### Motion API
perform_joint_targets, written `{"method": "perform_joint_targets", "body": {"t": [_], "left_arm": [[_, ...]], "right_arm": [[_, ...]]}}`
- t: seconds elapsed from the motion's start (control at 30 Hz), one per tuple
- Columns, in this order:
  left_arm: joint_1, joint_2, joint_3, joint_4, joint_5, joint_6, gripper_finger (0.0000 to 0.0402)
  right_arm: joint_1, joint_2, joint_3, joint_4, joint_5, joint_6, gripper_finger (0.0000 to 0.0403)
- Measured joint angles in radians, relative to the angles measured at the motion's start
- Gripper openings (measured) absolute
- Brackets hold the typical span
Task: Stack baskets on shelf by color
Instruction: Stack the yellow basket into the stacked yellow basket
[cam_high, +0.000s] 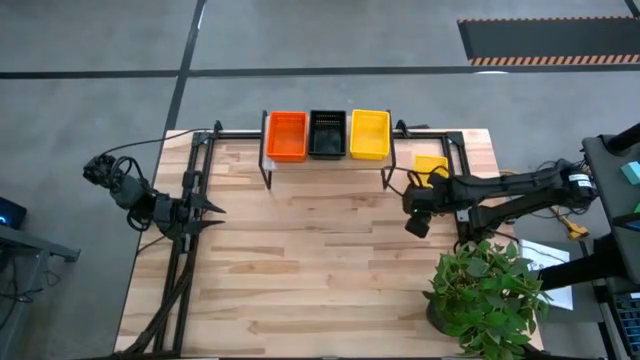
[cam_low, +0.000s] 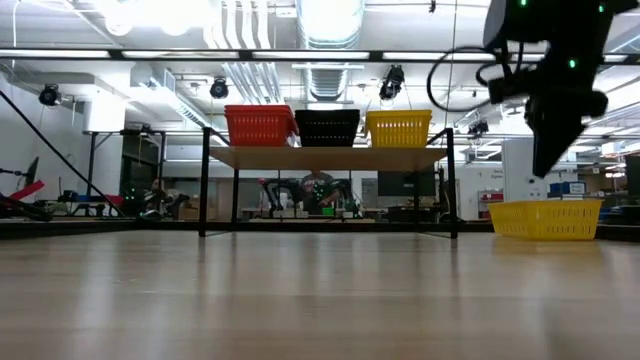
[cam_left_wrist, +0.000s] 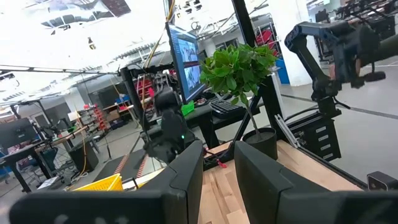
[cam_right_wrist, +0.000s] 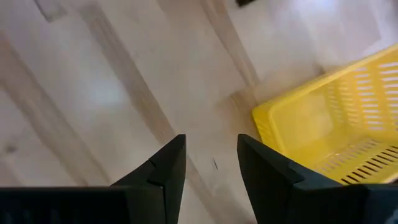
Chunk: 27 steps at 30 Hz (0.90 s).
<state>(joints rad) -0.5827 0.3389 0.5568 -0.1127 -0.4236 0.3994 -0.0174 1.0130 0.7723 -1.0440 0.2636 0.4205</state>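
Currently right tool (cam_right_wrist: 211, 158) empty, fingers parted, hovering beside loose yellow basket (cam_high: 431, 166) near worktop's (cam_high: 320, 270) far right corner. Left tool (cam_high: 212, 216) parted, empty, at left edge.

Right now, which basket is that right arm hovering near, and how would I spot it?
Find the small shelf at the table's back edge. Right of it, a yellow basket sits on the table top itself by the right gripper. Unlike the others, it isn't on the shelf.
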Motion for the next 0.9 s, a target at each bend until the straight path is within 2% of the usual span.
{"method": "perform_joint_targets", "body": {"t": [0.23, 0.4, 0.6, 0.73, 0.9], "left_arm": [[0.0, 0.0, 0.0, 0.0, 0.0, 0.008, 0.0077], [0.0, -0.001, 0.0, 0.0, 0.0, 0.008, 0.0077], [0.0, -0.001, 0.0, 0.0, 0.0, 0.009, 0.0077], [0.0, -0.001, 0.0, 0.0, 0.0, 0.009, 0.0077], [0.0, -0.001, 0.0, 0.0, 0.0, 0.009, 0.0077]], "right_arm": [[-0.002, 0.038, -0.071, 0.047, 0.087, -0.008, 0.0141], [-0.024, 0.051, -0.066, 0.01, 0.203, 0.083, 0.0143], [-0.065, 0.077, -0.068, 0.056, 0.202, 0.104, 0.0144], [-0.09, 0.134, -0.068, 0.116, 0.19, 0.115, 0.0144], [-0.121, 0.211, -0.068, 0.108, 0.193, 0.166, 0.0144]]}}
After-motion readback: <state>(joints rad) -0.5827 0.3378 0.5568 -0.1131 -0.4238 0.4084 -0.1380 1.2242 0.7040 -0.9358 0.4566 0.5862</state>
